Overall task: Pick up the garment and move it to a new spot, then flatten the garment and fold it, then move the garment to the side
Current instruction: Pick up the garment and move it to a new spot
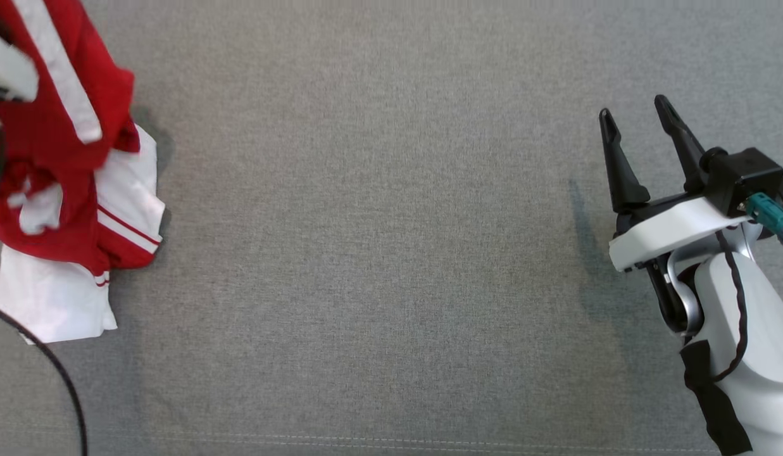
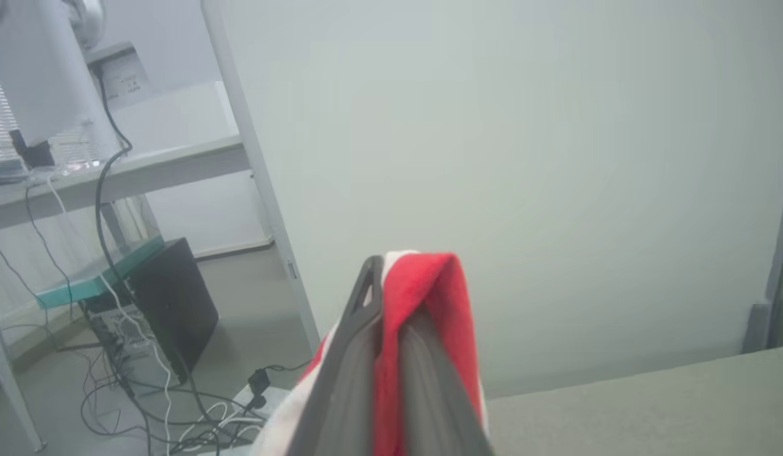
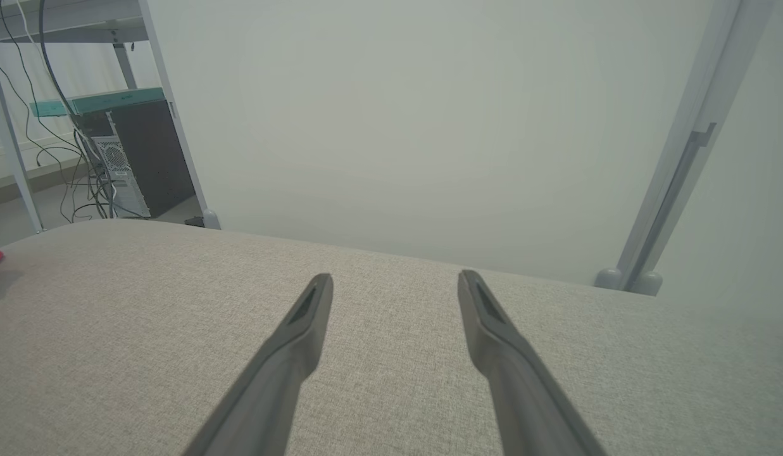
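Left gripper (image 2: 394,291) clamped on a fold of the red-and-white garment (image 1: 62,190), which hangs at far left over the grey fabric surface (image 1: 391,253). Right gripper (image 1: 635,111) spread wide, empty, well apart at right.

Head camera looks straight down on the grey cloth surface (image 1: 391,253); wrist cameras skim low (both facing the pale wall (image 3: 429,126)).
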